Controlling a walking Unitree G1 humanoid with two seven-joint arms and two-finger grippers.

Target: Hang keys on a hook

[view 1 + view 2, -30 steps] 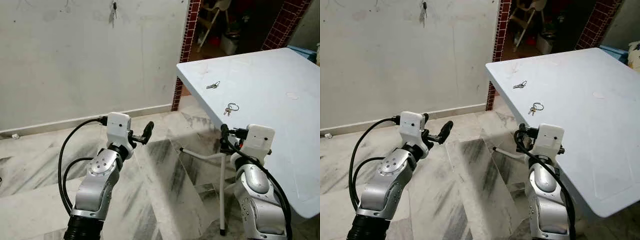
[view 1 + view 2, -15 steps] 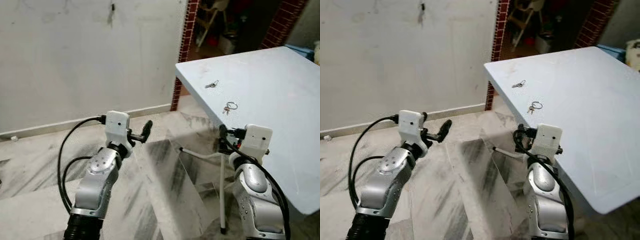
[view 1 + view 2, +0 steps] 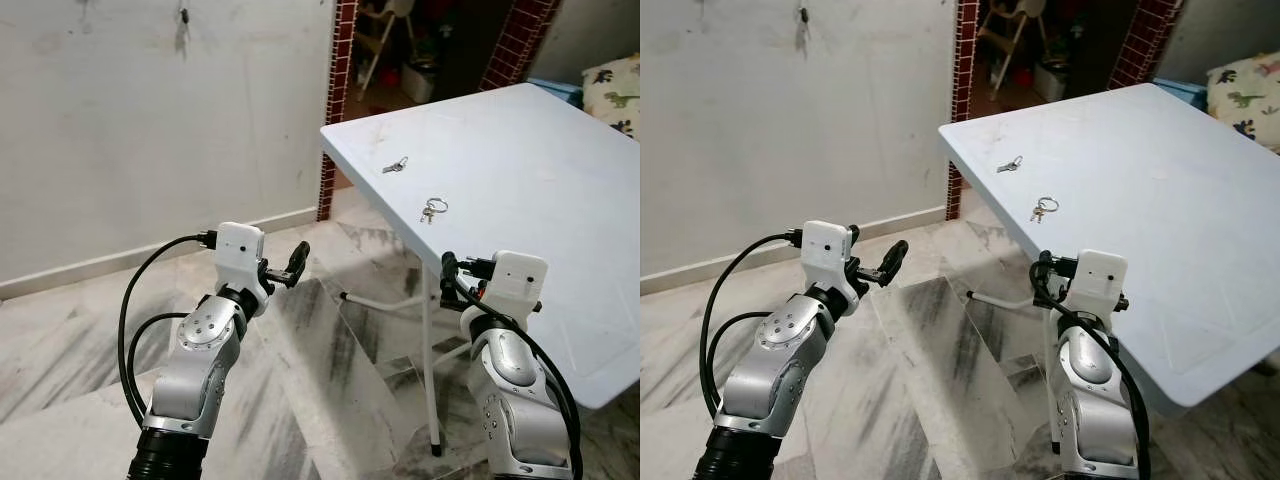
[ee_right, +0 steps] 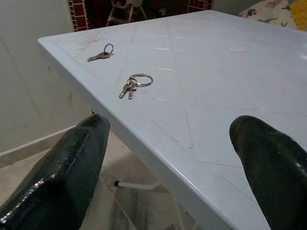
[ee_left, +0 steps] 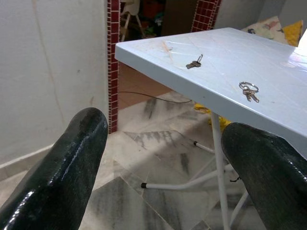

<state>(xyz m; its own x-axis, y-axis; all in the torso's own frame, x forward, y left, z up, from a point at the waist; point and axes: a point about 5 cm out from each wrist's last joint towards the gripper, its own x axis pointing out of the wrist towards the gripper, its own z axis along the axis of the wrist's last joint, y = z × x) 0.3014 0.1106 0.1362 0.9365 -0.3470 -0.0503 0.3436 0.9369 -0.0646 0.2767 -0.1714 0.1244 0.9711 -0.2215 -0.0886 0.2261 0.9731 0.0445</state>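
The view has swung, so the pale blue surface now sits further left. Two key sets lie on it: a ringed bunch and a single key. Left hand and right hand both gape wide, empty.

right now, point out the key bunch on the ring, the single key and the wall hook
key bunch (image 4: 134, 84), right wrist view, ring and keys
single key (image 4: 100, 55), right wrist view, blade
wall hook (image 3: 184, 15), left eye view, dark body

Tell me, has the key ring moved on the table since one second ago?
No. The key ring lies as before beside the single key, near the table edge. The whole picture shifted, so the camera moved, not the keys.
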